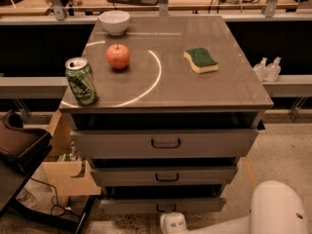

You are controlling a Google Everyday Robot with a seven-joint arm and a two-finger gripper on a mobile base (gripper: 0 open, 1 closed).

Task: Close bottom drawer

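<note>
The grey-brown cabinet (165, 89) stands in the middle of the camera view with three drawers. The bottom drawer (204, 204) is the lowest one, with a flat grey front and a small dark handle (165, 209). It stands a little out from the cabinet, with a dark gap above its front. My gripper (173, 223) is a white part at the bottom edge of the view, right below and in front of that handle. My white arm (278, 208) runs off to the lower right.
On the cabinet top stand a green can (81, 81), a red apple (118, 56), a white bowl (114, 22) and a green-and-yellow sponge (201, 60). A cardboard box (66, 172) and a dark chair (19, 150) are at the left. Two bottles (267, 68) stand at the right.
</note>
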